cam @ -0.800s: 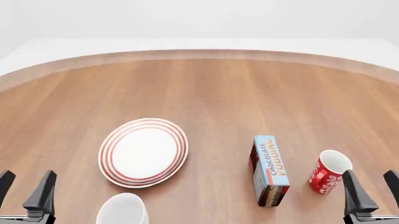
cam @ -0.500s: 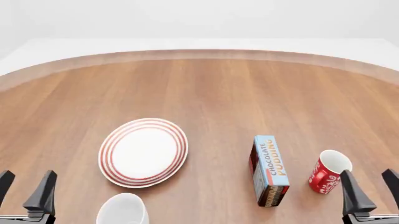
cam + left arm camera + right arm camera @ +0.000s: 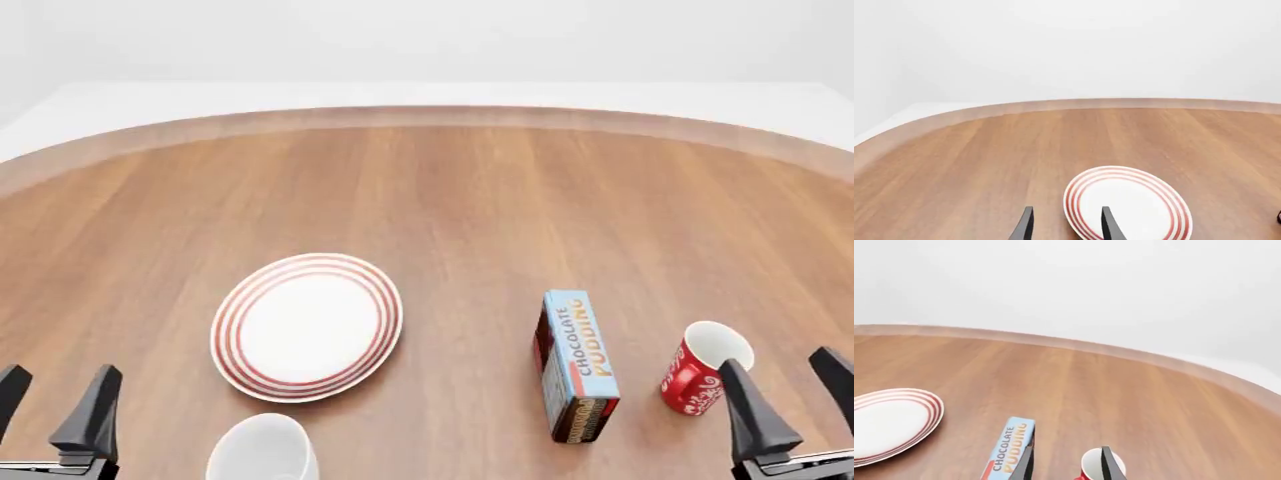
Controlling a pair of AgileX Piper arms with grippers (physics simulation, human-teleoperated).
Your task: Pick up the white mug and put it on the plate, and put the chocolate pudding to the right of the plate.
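Note:
The white mug (image 3: 263,447) stands at the table's near edge, just in front of the plate (image 3: 307,325), which also shows in the left wrist view (image 3: 1129,204) and the right wrist view (image 3: 889,422). The chocolate pudding (image 3: 577,364) lies right of the plate, long side pointing away from me, and appears too in the right wrist view (image 3: 1009,452). My left gripper (image 3: 54,395) is open at the near left, to the left of the white mug. My right gripper (image 3: 787,388) is open at the near right, beside the red mug.
A red mug (image 3: 703,367) with a white pattern stands right of the pudding, close to my right gripper; its rim shows in the right wrist view (image 3: 1102,463). The round wooden table (image 3: 441,190) stretches far beyond the objects.
My right gripper has shifted slightly to the left, toward the red mug. The left gripper and all objects stay where they were.

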